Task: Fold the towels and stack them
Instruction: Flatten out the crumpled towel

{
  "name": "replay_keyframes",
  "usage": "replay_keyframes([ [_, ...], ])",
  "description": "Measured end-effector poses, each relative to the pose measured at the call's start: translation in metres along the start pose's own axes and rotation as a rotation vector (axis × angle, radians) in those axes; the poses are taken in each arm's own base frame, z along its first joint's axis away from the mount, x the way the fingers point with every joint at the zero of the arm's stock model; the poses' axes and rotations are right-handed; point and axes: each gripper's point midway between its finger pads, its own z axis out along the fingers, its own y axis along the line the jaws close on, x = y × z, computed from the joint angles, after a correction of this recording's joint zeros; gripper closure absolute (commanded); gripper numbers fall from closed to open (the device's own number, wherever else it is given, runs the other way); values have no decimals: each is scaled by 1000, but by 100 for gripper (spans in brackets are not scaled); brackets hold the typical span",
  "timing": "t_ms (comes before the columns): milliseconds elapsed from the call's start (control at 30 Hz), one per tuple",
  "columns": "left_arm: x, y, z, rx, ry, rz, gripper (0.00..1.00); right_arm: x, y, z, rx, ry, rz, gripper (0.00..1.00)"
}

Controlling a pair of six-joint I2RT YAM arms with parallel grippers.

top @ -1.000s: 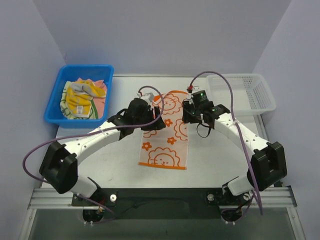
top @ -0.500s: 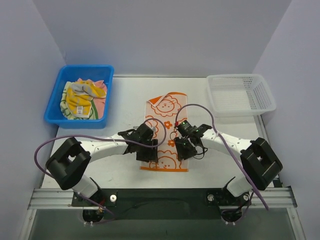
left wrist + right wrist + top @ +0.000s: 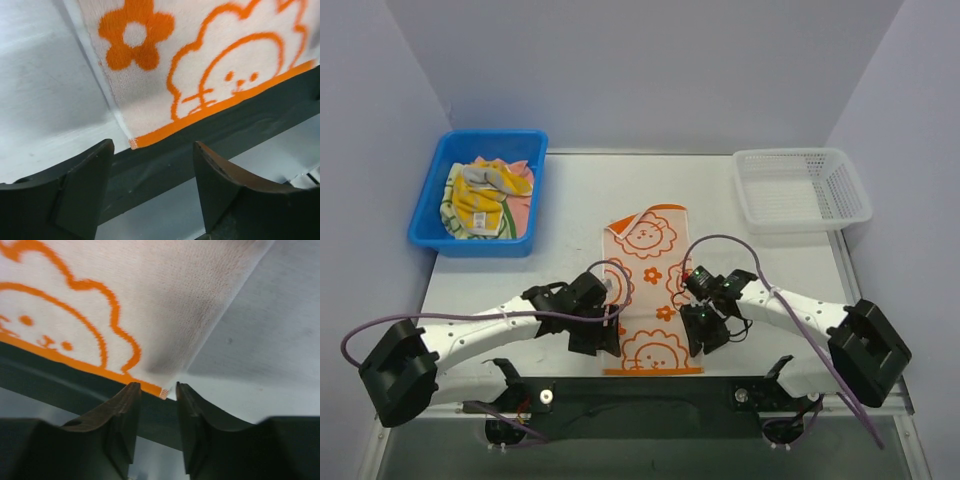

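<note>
An orange-and-white flower towel (image 3: 650,262) lies flat in the middle of the table, its near hem at the table's front edge and its far left corner curled over. My left gripper (image 3: 599,338) sits at the near left corner, open; in the left wrist view that gripper (image 3: 152,145) has the towel (image 3: 200,50) corner just beyond its wide-apart fingers. My right gripper (image 3: 706,338) is at the near right corner. In the right wrist view it (image 3: 157,386) stands narrowly open, the towel (image 3: 150,300) corner at its fingertips, not pinched. More towels (image 3: 480,197) are heaped in the blue bin.
The blue bin (image 3: 428,222) stands at the far left of the table. A white mesh basket (image 3: 800,188) stands at the far right. The dark front rail (image 3: 640,392) runs just below the towel's near hem.
Both arms have pulled back from the towel's far end to the table's front edge. The towel has slid nearer with them. The left jaws have widened.
</note>
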Motion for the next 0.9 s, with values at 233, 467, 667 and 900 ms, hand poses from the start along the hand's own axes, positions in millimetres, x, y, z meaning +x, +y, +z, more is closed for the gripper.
replay_keyframes([
  [233, -116, -23, -65, -34, -355, 5, 25, -104, 27, -93, -29, -366, -50, 52],
  [467, -269, -52, -83, -272, -603, 255, 32, -222, -14, -167, 41, -661, 51, 52],
  [667, -317, -33, -24, -423, -532, 343, 33, -254, -53, -139, 61, -632, 151, 52],
  [900, -340, 10, -5, -358, -528, 47, 34, -262, -54, -108, 22, -610, 171, 52],
])
